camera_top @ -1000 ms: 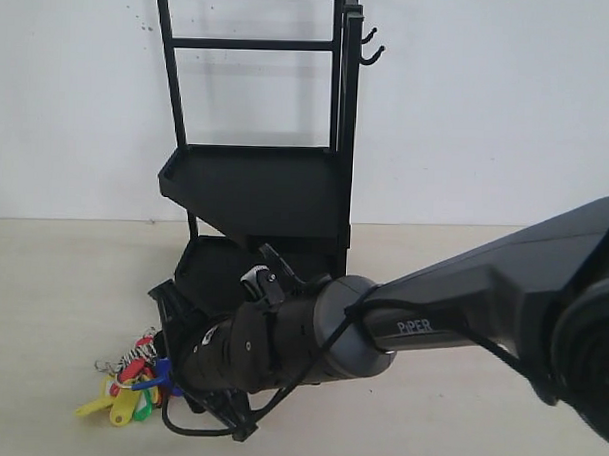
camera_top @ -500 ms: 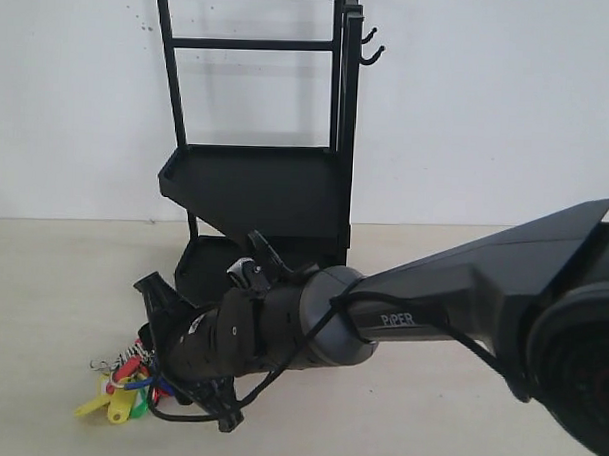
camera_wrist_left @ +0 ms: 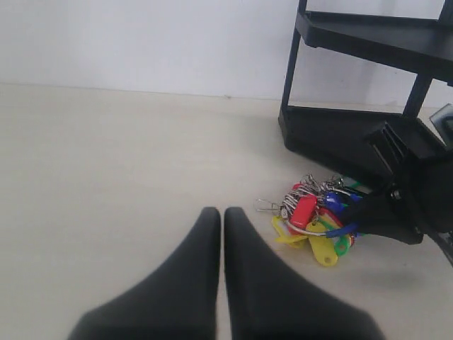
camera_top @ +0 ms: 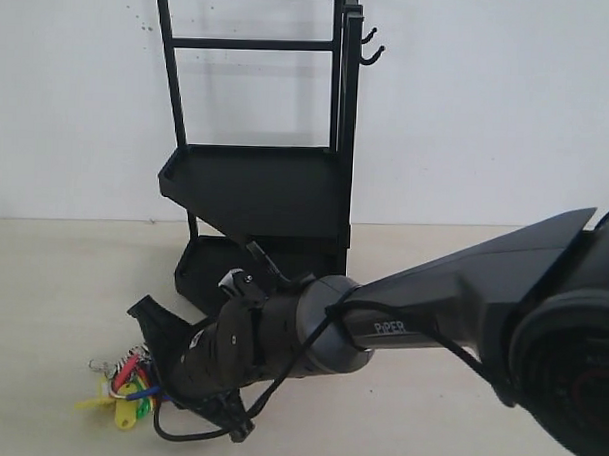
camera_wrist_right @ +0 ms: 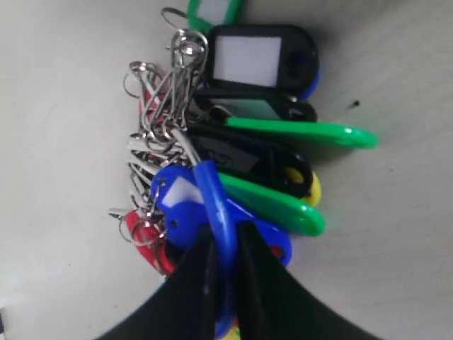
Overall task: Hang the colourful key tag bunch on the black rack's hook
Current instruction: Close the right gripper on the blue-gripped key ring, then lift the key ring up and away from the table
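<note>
Tag bunch (camera_top: 124, 394) half behind r. pincer (camera_wrist_right: 224, 248)

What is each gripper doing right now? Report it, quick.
Left gripper: closed, holding nothing.
Right gripper: closed on the blue loop of the colourful key tag bunch.

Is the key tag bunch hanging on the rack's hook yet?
No, the colourful key tag bunch lies on the table near the foot of the black rack, and the hook is bare.
</note>
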Controlling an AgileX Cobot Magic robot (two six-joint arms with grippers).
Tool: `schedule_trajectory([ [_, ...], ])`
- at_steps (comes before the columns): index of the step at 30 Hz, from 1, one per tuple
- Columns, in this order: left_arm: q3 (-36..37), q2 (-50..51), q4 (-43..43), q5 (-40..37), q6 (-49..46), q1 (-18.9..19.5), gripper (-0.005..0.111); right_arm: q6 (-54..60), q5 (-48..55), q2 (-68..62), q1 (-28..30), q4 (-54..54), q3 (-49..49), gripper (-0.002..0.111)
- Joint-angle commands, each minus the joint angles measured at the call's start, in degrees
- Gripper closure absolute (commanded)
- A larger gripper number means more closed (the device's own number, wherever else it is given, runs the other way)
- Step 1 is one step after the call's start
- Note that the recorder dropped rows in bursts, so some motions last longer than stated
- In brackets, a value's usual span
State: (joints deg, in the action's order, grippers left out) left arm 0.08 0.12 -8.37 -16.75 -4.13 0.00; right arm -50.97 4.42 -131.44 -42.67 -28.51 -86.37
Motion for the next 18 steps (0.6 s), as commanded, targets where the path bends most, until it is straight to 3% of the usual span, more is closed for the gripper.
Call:
schedule_trajectory([
  [1, -0.1, -0.1, 0.3, 0.5, -0.2, 0.0, 0.102, 8.8, 1.5, 2.1, 0.5, 0.6, -0.2, 0.108],
  [18, -0.1, -0.1, 0.3, 0.5, -0.2, 0.0, 0.102, 38.7, -0.5, 9.3, 0.3, 0.7, -0.2, 0.108],
])
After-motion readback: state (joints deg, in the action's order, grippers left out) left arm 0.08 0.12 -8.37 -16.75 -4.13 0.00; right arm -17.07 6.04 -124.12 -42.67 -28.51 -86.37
